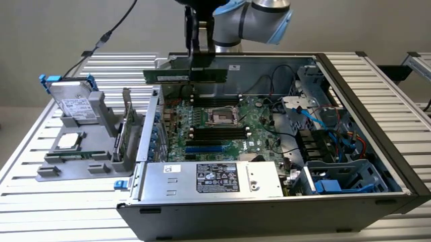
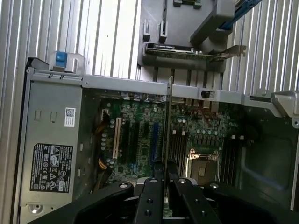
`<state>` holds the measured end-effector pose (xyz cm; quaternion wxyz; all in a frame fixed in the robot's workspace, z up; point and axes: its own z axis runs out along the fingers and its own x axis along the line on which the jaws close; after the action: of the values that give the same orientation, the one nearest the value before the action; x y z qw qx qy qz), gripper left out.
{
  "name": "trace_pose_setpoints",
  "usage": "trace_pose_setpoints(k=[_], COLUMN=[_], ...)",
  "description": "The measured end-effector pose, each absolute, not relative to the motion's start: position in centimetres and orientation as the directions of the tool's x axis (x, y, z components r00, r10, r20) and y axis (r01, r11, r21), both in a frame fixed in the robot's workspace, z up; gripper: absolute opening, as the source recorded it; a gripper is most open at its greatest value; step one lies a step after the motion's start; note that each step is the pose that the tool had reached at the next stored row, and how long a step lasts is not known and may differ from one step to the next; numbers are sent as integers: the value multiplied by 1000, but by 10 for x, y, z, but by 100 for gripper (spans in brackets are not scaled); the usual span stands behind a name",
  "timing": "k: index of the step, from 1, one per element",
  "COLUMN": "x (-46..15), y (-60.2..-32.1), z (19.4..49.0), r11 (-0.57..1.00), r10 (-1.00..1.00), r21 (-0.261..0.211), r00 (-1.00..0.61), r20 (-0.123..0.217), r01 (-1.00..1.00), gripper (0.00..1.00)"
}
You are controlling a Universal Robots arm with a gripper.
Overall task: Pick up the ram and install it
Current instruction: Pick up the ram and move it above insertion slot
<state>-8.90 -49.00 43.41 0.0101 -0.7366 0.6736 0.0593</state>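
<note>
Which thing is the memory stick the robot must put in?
Find the big open computer case. Over its far edge, the gripper holds a long, thin green memory stick level in the air. The bigger card stands in the grey holder beside the case; only this stick is held up.

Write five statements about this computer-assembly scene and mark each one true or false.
1. The gripper is shut on the ram. True.
2. The ram is seated in a motherboard slot. False: it is held in the air above the motherboard, clear of the slots.
3. The computer case lies open. True.
4. The grey parts holder stands at the exterior view's right of the case. False: it stands at the exterior view's left.
5. A labelled power supply sits inside the case. True.
</note>
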Motion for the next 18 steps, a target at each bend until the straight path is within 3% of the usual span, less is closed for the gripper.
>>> trace_pose_setpoints(k=[18], x=[-13], y=[-479], z=[402], r11=[-91], r10=[-991], r21=[67], r00=[84], r20=[-101], r01=[-994], gripper=[13])
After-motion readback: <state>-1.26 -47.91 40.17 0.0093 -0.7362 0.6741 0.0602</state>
